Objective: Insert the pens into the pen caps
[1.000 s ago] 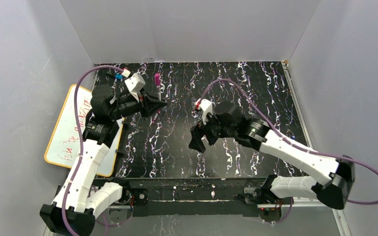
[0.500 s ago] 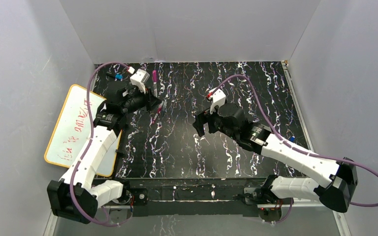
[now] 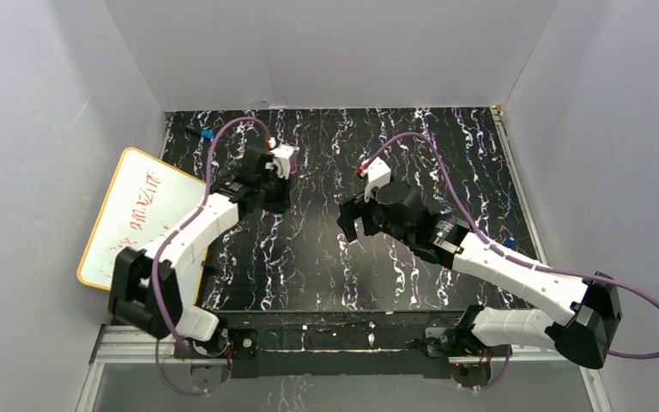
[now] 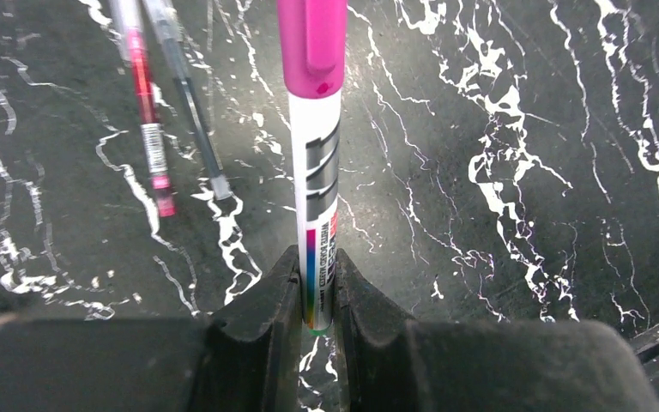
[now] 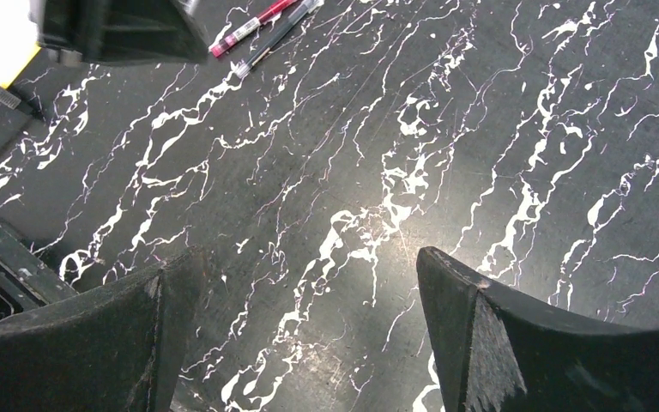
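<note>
One gripped pen (image 4: 317,283), magenta cap (image 4: 311,43), label (image 4: 319,176) illegible

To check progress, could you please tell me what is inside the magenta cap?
The white marker runs into the magenta cap; its tip is covered, so its seating depth cannot be seen. The left gripper pinches the marker's other end.
</note>
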You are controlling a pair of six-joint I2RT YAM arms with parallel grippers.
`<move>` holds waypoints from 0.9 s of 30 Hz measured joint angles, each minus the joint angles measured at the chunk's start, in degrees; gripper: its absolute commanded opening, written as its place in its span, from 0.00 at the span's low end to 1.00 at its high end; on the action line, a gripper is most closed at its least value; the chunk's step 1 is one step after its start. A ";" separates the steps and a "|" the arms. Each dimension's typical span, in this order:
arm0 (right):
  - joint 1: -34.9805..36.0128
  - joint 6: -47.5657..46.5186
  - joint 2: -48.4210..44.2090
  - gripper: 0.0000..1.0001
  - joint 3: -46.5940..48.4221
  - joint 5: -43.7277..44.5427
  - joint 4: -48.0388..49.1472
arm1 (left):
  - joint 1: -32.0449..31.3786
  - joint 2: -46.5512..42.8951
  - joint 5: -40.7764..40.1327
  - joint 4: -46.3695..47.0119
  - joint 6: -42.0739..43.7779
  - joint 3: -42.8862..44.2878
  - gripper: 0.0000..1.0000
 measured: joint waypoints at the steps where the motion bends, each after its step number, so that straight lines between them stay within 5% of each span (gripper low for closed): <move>1: 0.00 -0.07 0.00 0.99 -0.02 -0.07 -0.11 | -0.74 1.36 -0.76 -0.28 -0.04 0.57 0.00; 15: 0.00 -0.44 -5.20 0.99 -4.87 -1.53 -1.27 | -2.86 24.35 -8.81 -5.70 -3.78 14.88 0.00; 23: 0.00 -0.52 -8.66 0.99 -7.74 -1.22 -1.95 | -2.86 29.90 -9.49 -8.20 -7.26 16.33 0.00; 27: 0.00 -0.50 -9.88 0.99 -8.74 -0.98 -2.01 | -2.86 29.92 -9.75 -8.85 -8.31 16.57 0.20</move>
